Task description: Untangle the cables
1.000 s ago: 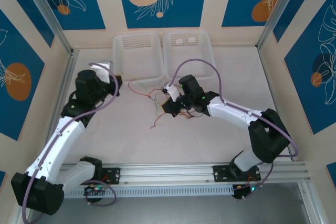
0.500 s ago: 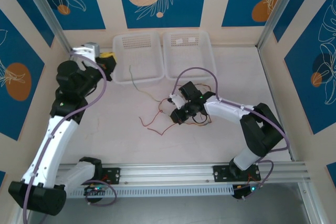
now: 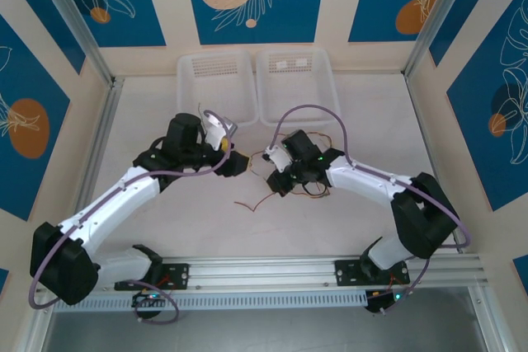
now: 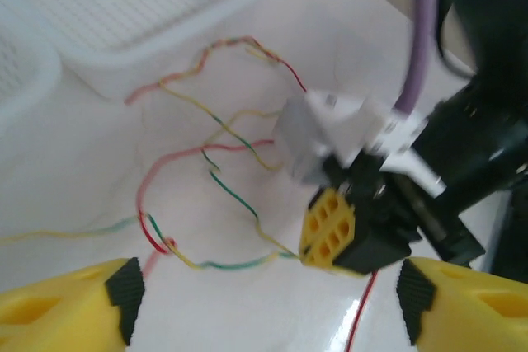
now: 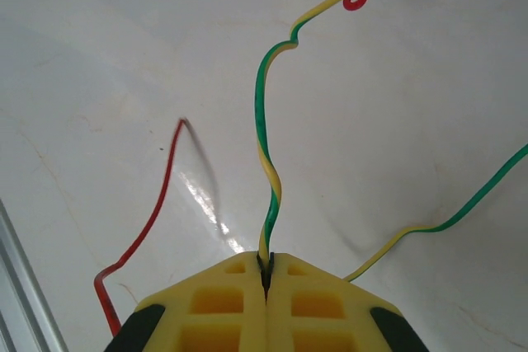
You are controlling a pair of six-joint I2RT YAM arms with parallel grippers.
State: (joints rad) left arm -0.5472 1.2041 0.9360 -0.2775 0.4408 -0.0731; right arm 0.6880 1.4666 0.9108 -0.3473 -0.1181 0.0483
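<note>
The cables (image 3: 299, 185) lie in a loose tangle of red, yellow, green and orange wires mid-table, under my right gripper (image 3: 277, 180). That gripper (image 5: 266, 276) is shut on a twisted green-yellow cable (image 5: 266, 162), which runs straight out from the closed pads. A red cable (image 5: 147, 224) lies on the table beside it. My left gripper (image 3: 235, 162) hovers just left of the tangle, facing the right one. In the left wrist view my left gripper (image 4: 268, 294) is wide open with nothing between its fingers, and the green-yellow cable (image 4: 235, 265) leads into the right gripper's yellow fingertips (image 4: 328, 232).
Two white mesh baskets (image 3: 216, 88) (image 3: 295, 88) stand side by side at the back of the table. A purple-grey arm cable (image 3: 318, 113) loops above the right arm. An aluminium rail (image 3: 272, 269) runs along the front edge.
My left arm has swung from the back-left corner beside the basket to the middle of the table, close to the right gripper. The right gripper has stayed shut over the tangle.
</note>
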